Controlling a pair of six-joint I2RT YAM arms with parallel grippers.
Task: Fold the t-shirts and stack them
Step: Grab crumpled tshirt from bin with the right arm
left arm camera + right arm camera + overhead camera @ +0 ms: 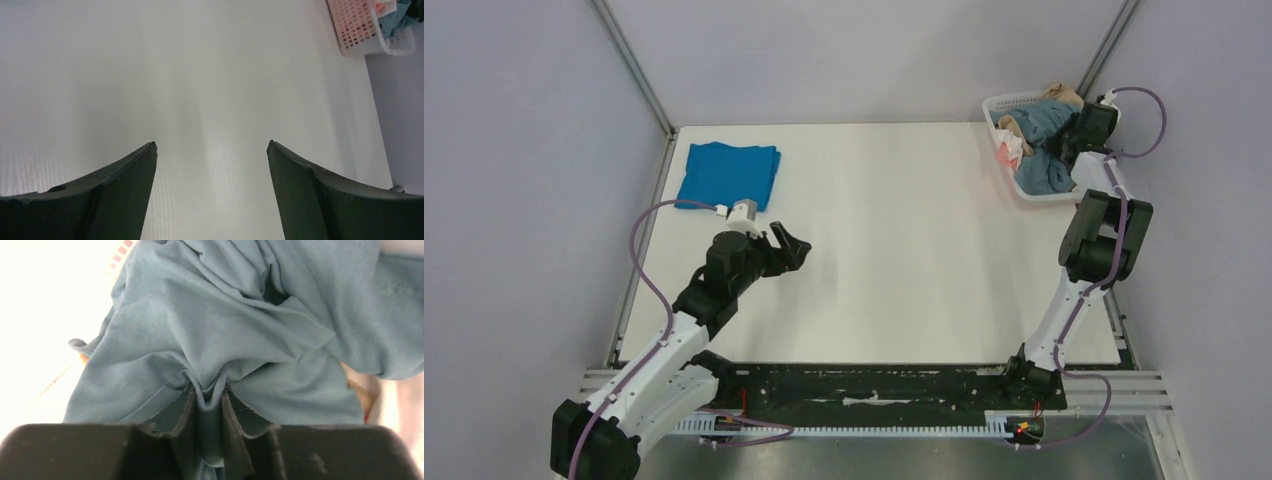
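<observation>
R claw (pixel 207 400) is down in the white lattice basket (pixel 996 104) at the far-R corner of the worktop (pixel 904 250). It's pinched on a ridge of the grey-blue t-shirt (pixel 200 325). Cloth bunches into folds betw. the fingers, so it's clamped on fabric, not closed on nothing. Shirt lies crumpled in the basket on top of other clothes (pixel 1008 152) (tan, pink/white bits). Prob why the grab is a top pinch: easiest way to lift one garment off a heap.

Cobalt blue t-shirt (pixel 729 175) is folded flat at the far-L corner of the worktop, well apart from the basket. Reads as the start of the stack.

L claw (pixel 212 147) has fingers wide apart, nothing held. It hovers low over the white surface L of centre, aimed toward the middle. Likely parked to take a corner once the grey-blue one is laid out.

Step in hand, my guess: pulling shirt no. 2 out for folding.

Worktop: white, matte, faint ribbed grain in L wrist view, soft glare. Room: plain grey walls (pixel 524 150), alu frame posts (pixel 634 65) at far corners, black rail (pixel 874 385) w/ arm bases at near edge.
</observation>
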